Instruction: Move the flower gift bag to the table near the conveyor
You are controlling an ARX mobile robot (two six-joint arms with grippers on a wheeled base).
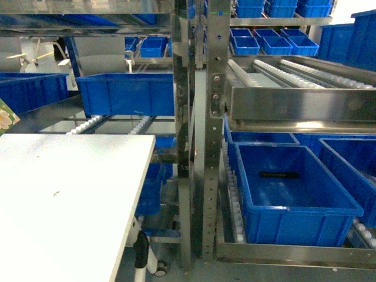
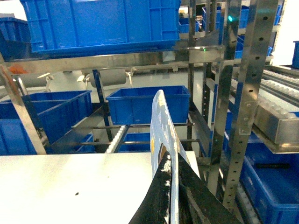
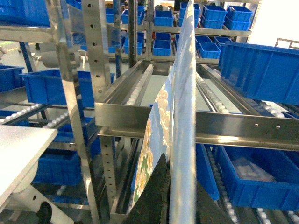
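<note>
Both jaws clamped on flower gift bag (image 3: pixel 180 116) edges.

1. Warehouse or factory picking area, lined with stainless-steel flow racking (image 1: pixel 200 147) on perforated uprights.
2. Sloping lanes of small white rollers (image 3: pixel 212 95), forming a gravity conveyor (image 1: pixel 294 88).
3. Rows of blue plastic bins (image 1: pixel 291 194) on many shelves, near and far.
4. White work table (image 1: pixel 64 200) set beside the racks on a grey floor.
</note>
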